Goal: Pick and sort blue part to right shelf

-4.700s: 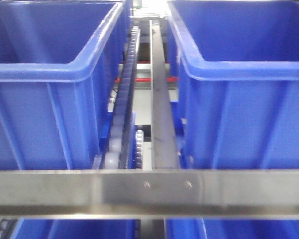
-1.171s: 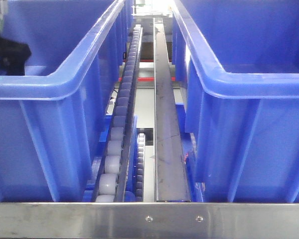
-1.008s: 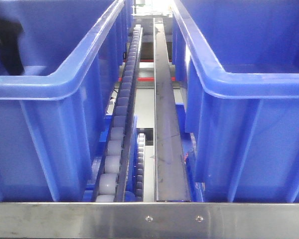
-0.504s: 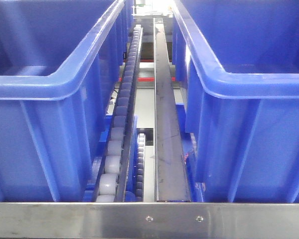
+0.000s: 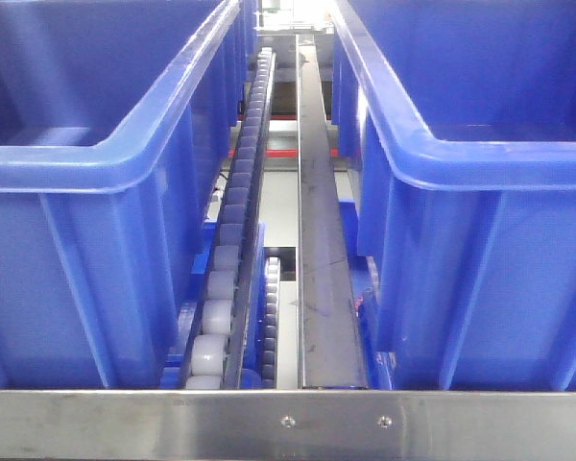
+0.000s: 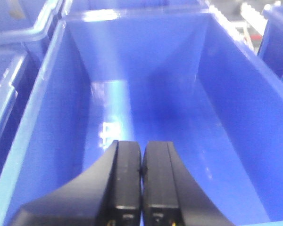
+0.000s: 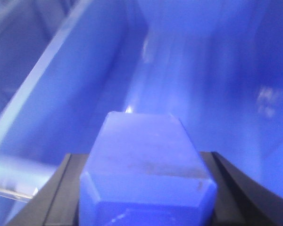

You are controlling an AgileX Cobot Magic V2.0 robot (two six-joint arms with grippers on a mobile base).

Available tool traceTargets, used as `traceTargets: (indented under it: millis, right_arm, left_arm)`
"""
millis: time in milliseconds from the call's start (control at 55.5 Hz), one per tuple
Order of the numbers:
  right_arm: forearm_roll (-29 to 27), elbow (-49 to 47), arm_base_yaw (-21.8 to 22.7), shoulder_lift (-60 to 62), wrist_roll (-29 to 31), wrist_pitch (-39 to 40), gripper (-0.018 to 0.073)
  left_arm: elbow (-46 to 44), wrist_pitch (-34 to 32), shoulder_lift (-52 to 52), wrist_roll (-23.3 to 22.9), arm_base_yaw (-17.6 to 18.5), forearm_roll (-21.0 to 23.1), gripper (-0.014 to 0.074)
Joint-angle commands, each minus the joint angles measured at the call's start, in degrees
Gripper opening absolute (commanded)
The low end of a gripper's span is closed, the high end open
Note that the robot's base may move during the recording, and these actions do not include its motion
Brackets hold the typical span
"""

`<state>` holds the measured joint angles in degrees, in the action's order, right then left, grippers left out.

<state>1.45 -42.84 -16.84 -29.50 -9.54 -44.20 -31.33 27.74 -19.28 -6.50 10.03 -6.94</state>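
In the right wrist view a blue part, a faceted plastic block, sits between the black fingers of my right gripper, which is shut on it. Behind it lies the inside of a blue bin. My left gripper is shut with its two black fingers pressed together and nothing between them. It hangs over the bare floor of another blue bin. Neither gripper shows in the front view, where the right side of the shelf holds a large blue bin.
A second large blue bin stands on the left of the shelf. Between the two bins run a roller track and a steel rail. A steel crossbar spans the front edge. More blue bins border the left wrist view.
A dark arm that showed at the far left of the front view, over the left bin, has left the view. Earlier still, the camera's view of the shelf shifted.
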Motion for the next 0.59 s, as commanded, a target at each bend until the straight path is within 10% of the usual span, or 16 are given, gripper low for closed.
traceTargets:
  millis: [0, 270, 576]
  right_arm:
    - [0.3, -7.8, 0.4, -10.1, -2.0, 1.4, 0.0197]
    - [4.5, -23.1, 2.0, -34.7, -2.5, -6.4, 0.0197]
    - [8.6, -24.6, 7.1, -49.0, -2.5, 2.3, 0.0197]
  left_arm:
    - [-1.5, -4.8, -0.4, 0.1, 0.1, -0.4, 0.0125]
    - [-1.5, -4.7, -0.4, 0.1, 0.1, -0.4, 0.0125]
    - [-1.5, -3.5, -0.4, 0.1, 0.1, -0.4, 0.0124]
